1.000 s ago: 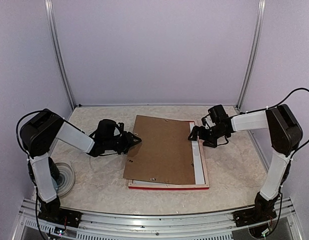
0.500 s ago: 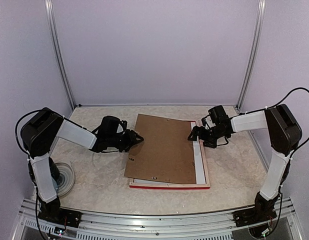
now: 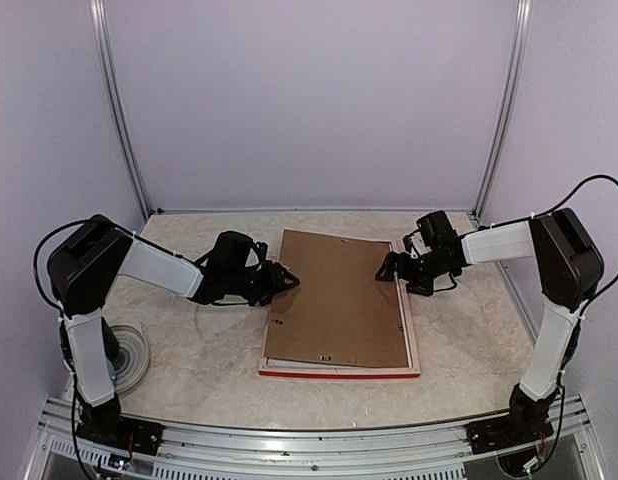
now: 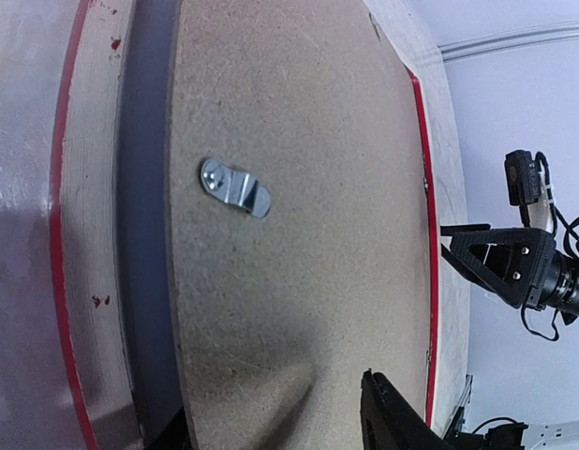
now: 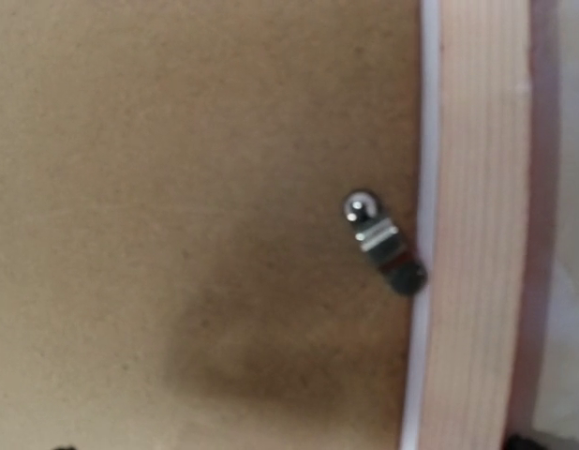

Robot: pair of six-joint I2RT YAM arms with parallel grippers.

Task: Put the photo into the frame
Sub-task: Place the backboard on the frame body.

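The worktop carries the frame face down, red lip toward the arms. The brown board lies on its back, slightly skewed and, by my reading, not seated. The photo is in the frame under the board; only white strips show, along the board's near edge and between its right edge and the right rail. The left fingers are at the board's left edge, one over its face. Whether they pinch it or only straddle it I cannot tell. The right fingers hang released and empty over the far right corner. The main risk is that a sideways shove on the board drags the hidden photo askew or creases it against the rail. Nothing pins the frame, so it could slide instead. A corner could ride up on a rail and jam, or a clip could snag the wood. On the left a shadowed gap shows between board edge and rail. On the right almost no slack remains. There is open worktop on both sides of the frame, and the back wall is well apart.
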